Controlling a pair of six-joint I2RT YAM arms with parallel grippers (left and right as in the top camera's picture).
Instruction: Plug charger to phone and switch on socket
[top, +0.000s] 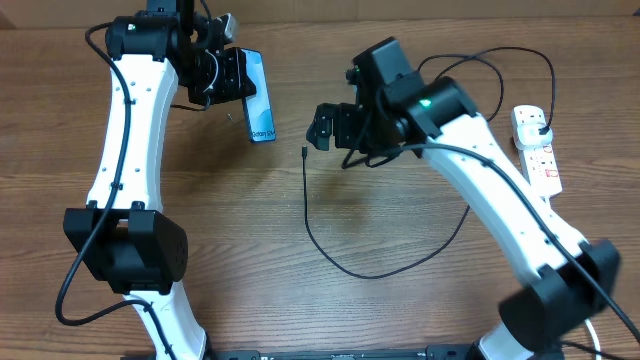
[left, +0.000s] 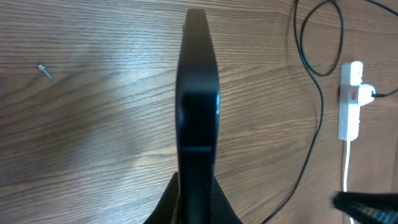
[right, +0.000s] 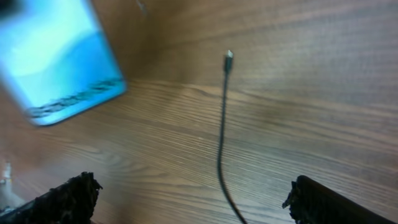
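Note:
My left gripper (top: 228, 76) is shut on the phone (top: 261, 98) and holds it above the table at the back left. In the left wrist view the phone (left: 198, 93) shows edge-on between the fingers (left: 198, 208). The charger cable's connector tip (top: 304, 152) lies on the table, and its cable (top: 370, 274) loops right to a white plug (top: 541, 123) in the socket strip (top: 538, 152). My right gripper (top: 323, 127) is open and empty, just above and right of the tip. In the right wrist view the tip (right: 229, 56) lies ahead of the open fingers (right: 199, 202), with the phone (right: 59, 62) at upper left.
The socket strip (left: 351, 102) with its thick white cord lies at the far right, with the black cable (left: 317, 93) curving beside it. A small screw (left: 43, 70) lies on the wooden table (top: 400, 320) to the left of the phone.

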